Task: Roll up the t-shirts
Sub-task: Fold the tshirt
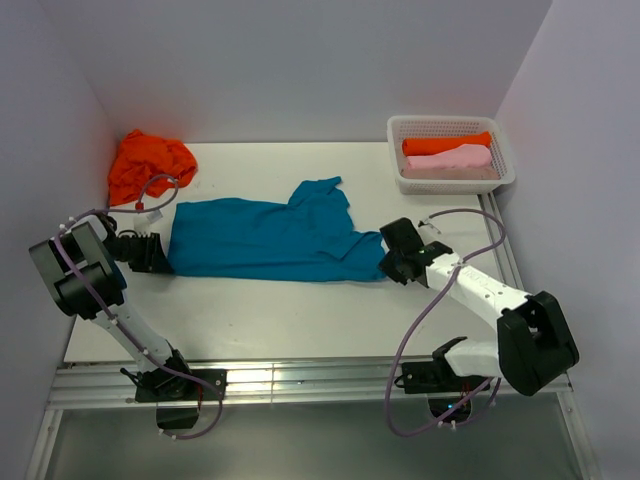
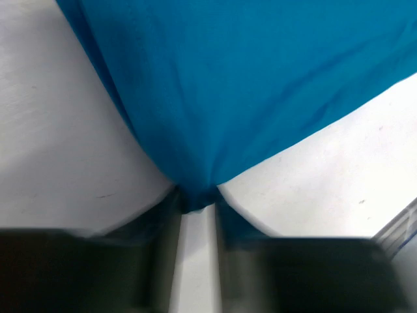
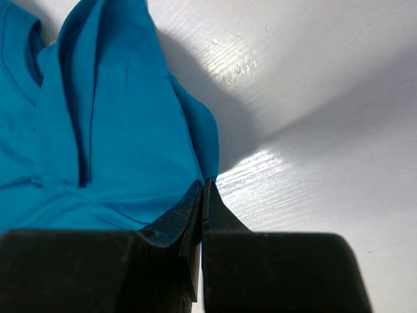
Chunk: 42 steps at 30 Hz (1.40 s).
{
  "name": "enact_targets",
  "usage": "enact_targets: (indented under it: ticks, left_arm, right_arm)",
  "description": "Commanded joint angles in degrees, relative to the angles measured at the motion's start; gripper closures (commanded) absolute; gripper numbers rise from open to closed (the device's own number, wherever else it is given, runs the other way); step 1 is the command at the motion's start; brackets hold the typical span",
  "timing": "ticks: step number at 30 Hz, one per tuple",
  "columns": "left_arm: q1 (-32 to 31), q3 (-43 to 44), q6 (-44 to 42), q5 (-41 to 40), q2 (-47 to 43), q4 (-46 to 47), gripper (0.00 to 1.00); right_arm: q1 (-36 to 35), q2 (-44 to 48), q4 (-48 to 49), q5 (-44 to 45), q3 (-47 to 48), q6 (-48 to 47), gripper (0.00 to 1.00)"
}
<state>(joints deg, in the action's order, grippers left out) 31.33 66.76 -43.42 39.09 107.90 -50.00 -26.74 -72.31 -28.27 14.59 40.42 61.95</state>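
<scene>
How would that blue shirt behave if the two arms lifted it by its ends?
Probably floppy: the teal t-shirt lies flat with soft folds, so its middle would likely sag. It puckers where the left gripper pinches it, suggesting thin, light cloth. Pushed, it would likely bunch rather than slide.

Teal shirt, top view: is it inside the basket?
No, the teal shirt lies spread on the table, apart from the basket, which holds only an orange shirt and a pink shirt.

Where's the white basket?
In the top view, the white plastic lattice basket sits at the table's far right corner, holding a rolled orange t-shirt and a pink t-shirt.
</scene>
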Motion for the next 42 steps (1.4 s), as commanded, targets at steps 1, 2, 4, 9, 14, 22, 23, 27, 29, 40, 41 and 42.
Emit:
enact_targets:
  ticks: [1,2,4,9,14,22,23,27,29,40,41,42]
  left_arm:
    - [-0.5,-0.5,-0.6,-2.3,1.7,-1.7,0.82]
    - [-0.5,0.2,-0.7,-2.3,1.7,-2.0,0.89]
    - [-0.6,1.0,-1.1,-2.5,1.6,-3.5,1.0]
    - [0.4,3.2,-2.9,-5.4,-0.3,-6.1,1.0]
    - [1.6,5.0,-5.6,-8.3,-1.6,-9.1,1.0]
    - [2.9,3.1,-9.0,-13.2,-3.1,-10.6,1.0]
    - [2.9,2.3,-9.2,-13.6,-3.3,-10.5,1.0]
    - [3.0,0.6,-9.4,-15.1,-4.4,-9.8,1.0]
    - [3.0,-0.1,-9.8,-15.6,-4.4,-10.2,1.0]
    - [3.0,9.5,-9.4,-13.3,-5.2,-14.4,0.43]
    - [3.0,10.6,-9.2,-12.9,-5.2,-15.1,0.43]
    - [3.0,11.6,-8.8,-12.6,-4.8,-15.4,0.42]
  right_arm:
    - [0.2,2.0,-1.8,3.0,-0.4,-1.2,1.0]
    - [0.2,2.0,-2.1,3.2,-0.4,-1.5,1.0]
    - [0.1,2.4,-3.5,3.5,-0.5,-1.8,1.0]
    - [0.1,4.5,-6.9,3.5,-0.8,-2.6,1.0]
    - [-0.4,6.7,-9.7,1.5,-1.0,-3.8,1.0]
    - [-6.2,4.7,-12.7,1.3,-1.7,-0.4,1.0]
    - [-7.0,4.2,-12.7,1.3,-1.8,0.7,1.0]
    - [-10.7,2.8,-11.5,0.7,-4.1,3.4,1.0]
    - [-11.8,3.0,-10.2,0.2,-6.0,4.7,0.98]
    - [-11.7,4.9,-11.4,4.9,3.5,-0.5,0.47]
    - [-10.4,4.2,-10.7,5.0,5.1,-1.9,0.47]
    - [-9.3,3.8,-9.4,4.6,7.3,-3.5,0.47]
